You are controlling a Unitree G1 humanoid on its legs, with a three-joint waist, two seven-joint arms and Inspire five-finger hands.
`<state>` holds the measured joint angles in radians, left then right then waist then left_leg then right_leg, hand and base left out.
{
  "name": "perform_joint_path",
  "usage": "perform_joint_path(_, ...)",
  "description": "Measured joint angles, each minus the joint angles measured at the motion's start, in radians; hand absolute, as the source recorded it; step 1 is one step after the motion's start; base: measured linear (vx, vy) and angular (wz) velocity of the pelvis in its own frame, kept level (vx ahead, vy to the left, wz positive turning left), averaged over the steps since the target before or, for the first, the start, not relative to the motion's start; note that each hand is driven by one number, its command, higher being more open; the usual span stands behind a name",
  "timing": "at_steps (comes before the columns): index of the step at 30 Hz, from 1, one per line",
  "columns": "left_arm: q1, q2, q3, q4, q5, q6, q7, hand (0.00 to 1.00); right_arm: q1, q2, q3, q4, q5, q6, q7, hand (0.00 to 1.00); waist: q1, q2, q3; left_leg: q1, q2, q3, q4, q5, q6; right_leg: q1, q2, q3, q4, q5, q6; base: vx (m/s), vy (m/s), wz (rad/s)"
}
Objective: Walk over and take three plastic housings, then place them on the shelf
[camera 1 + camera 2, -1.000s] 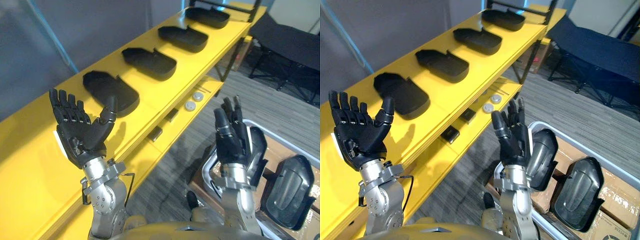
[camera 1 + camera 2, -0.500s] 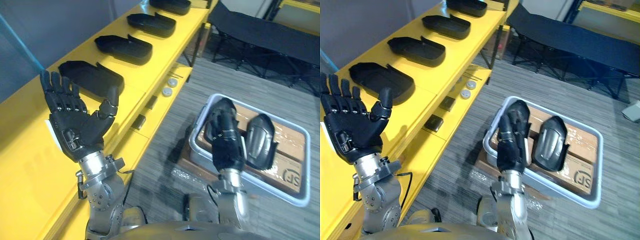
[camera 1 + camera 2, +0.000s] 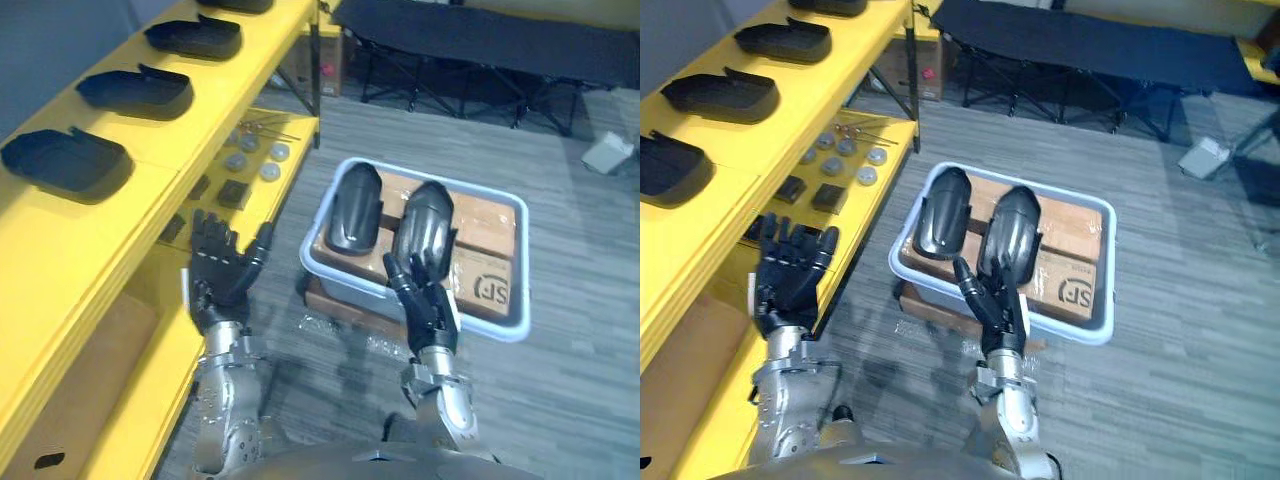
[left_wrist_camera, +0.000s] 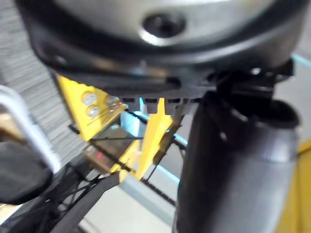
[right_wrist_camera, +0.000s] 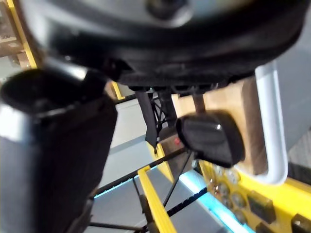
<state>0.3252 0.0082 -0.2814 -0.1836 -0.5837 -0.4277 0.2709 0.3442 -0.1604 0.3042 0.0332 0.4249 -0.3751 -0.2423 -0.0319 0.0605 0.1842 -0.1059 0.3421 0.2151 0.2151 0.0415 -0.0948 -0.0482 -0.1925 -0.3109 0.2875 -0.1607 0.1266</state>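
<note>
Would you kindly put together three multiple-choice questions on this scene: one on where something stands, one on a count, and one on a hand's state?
1. Relative to the yellow metal shelf, the white plastic tub stands:
A) on its top board
B) down beside it, at floor level
C) behind it

2. How many dark glossy plastic housings lie in the tub?
A) one
B) two
C) four

3. The robot's right hand is:
A) open, holding nothing
B) shut on a housing
C) shut on the tub's rim

Answers:
1 B: the tub sits low on the grey floor side, next to the shelf's lower boards.
2 B: a pair lies side by side on the cardboard inside.
3 A: its fingers are straight, with nothing between them.
</note>
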Motion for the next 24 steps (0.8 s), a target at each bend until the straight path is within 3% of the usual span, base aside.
perform_joint_path(1, 0.004, 0.001, -0.023, 0.012, -0.004, 0.013, -0.018, 1.0, 0.023, -0.012, -0.024, 0.003, -0.015, 0.004, 0.002, 1.0, -0.004, 0.004, 0.007, 0.001, -0.003, -0.005, 0.005, 0.034, 0.008, -0.003, -0.001, 0.002, 0.002, -0.013, -0.019, -0.18, -0.142, -0.12)
perform_joint_path(2, 0.007, 0.003, -0.047, 0.021, -0.007, 0.021, -0.063, 1.0, 0.058, -0.023, -0.073, 0.002, -0.015, 0.003, 0.021, 1.0, -0.006, 0.002, 0.013, -0.001, -0.028, -0.017, 0.024, 0.029, 0.018, -0.004, -0.014, 0.012, -0.01, -0.019, -0.031, -0.15, -0.094, -0.2)
perform_joint_path(3, 0.007, 0.003, -0.051, 0.019, -0.006, 0.021, -0.079, 1.0, 0.068, -0.024, -0.097, 0.002, -0.015, 0.003, 0.027, 1.0, -0.006, 0.006, 0.013, -0.001, -0.054, -0.029, 0.047, 0.002, 0.019, -0.006, -0.018, 0.018, -0.018, -0.014, -0.036, -0.13, -0.057, -0.25)
perform_joint_path(4, 0.004, 0.007, -0.053, 0.013, 0.007, 0.016, -0.098, 1.0, 0.081, -0.024, -0.137, 0.002, -0.015, 0.003, 0.03, 1.0, -0.013, 0.016, 0.011, -0.003, -0.1, -0.032, 0.087, -0.069, 0.034, -0.007, -0.019, 0.027, -0.031, -0.004, -0.041, -0.04, 0.021, -0.15)
perform_joint_path(6, -0.005, 0.014, -0.045, -0.001, 0.025, 0.014, -0.099, 1.0, 0.087, -0.03, -0.162, 0.002, -0.016, 0.002, 0.027, 1.0, -0.025, 0.022, 0.009, 0.015, -0.138, -0.032, 0.069, -0.132, 0.058, -0.022, -0.011, 0.045, -0.028, 0.011, -0.04, -0.03, 0.027, -0.13)
perform_joint_path(7, -0.007, 0.015, -0.039, -0.004, 0.027, 0.015, -0.103, 1.0, 0.085, -0.038, -0.164, 0.001, -0.019, -0.005, 0.018, 1.0, -0.022, 0.024, 0.008, 0.033, -0.141, -0.041, 0.027, -0.141, 0.054, -0.034, 0.0, 0.055, -0.028, 0.02, -0.033, -0.01, 0.065, -0.5)
perform_joint_path(8, -0.007, 0.021, -0.027, -0.004, 0.026, 0.035, -0.115, 1.0, 0.073, -0.041, -0.181, 0.0, -0.041, -0.01, -0.012, 1.0, -0.006, 0.028, 0.005, 0.062, -0.151, -0.038, -0.033, -0.144, 0.023, -0.053, 0.006, 0.087, -0.033, 0.047, -0.024, 0.0, 0.07, -0.58)
perform_joint_path(11, -0.007, 0.053, -0.014, -0.001, 0.056, 0.103, -0.125, 1.0, 0.051, -0.028, -0.214, 0.001, -0.063, -0.013, -0.045, 1.0, -0.001, 0.021, 0.006, 0.066, -0.166, -0.016, -0.05, -0.133, 0.008, -0.052, 0.005, 0.124, -0.095, 0.104, -0.011, 0.03, 0.108, -0.45)
perform_joint_path(15, -0.035, 0.119, 0.013, 0.08, 0.212, 0.192, -0.12, 1.0, -0.08, -0.028, -0.319, 0.084, -0.066, -0.006, -0.064, 1.0, 0.0, -0.022, 0.03, 0.06, -0.182, -0.013, -0.04, -0.142, -0.004, -0.022, 0.003, 0.152, -0.213, 0.192, -0.002, -0.04, 0.104, -0.27)
perform_joint_path(17, -0.067, 0.156, 0.04, 0.161, 0.304, 0.246, -0.117, 1.0, -0.233, -0.044, -0.411, 0.255, -0.068, 0.041, -0.125, 1.0, 0.005, -0.051, 0.046, 0.018, -0.18, -0.021, 0.025, -0.173, -0.007, -0.018, 0.002, 0.151, -0.249, 0.218, 0.003, -0.11, 0.063, -0.03)
perform_joint_path(18, -0.07, 0.159, 0.045, 0.183, 0.323, 0.258, -0.117, 1.0, -0.274, -0.061, -0.432, 0.305, -0.067, 0.057, -0.14, 1.0, 0.007, -0.051, 0.049, 0.0, -0.179, -0.027, 0.046, -0.182, -0.008, -0.02, 0.002, 0.149, -0.258, 0.226, 0.004, -0.12, 0.067, 0.05)
perform_joint_path(20, -0.086, 0.169, 0.055, 0.265, 0.387, 0.28, -0.116, 1.0, -0.41, -0.164, -0.49, 0.471, -0.061, 0.124, -0.185, 1.0, 0.032, -0.037, 0.084, -0.048, -0.177, -0.043, 0.112, -0.208, -0.003, -0.022, 0.001, 0.143, -0.278, 0.249, 0.008, -0.1, 0.077, 0.1)
perform_joint_path(24, -0.091, 0.204, 0.073, 0.313, 0.437, 0.28, -0.109, 1.0, -0.641, -0.337, -0.515, 0.643, -0.056, 0.21, -0.187, 1.0, 0.059, -0.009, 0.168, -0.123, -0.178, -0.084, 0.174, -0.214, 0.003, -0.045, 0.0, 0.116, -0.281, 0.275, 0.009, -0.12, 0.046, 0.2)
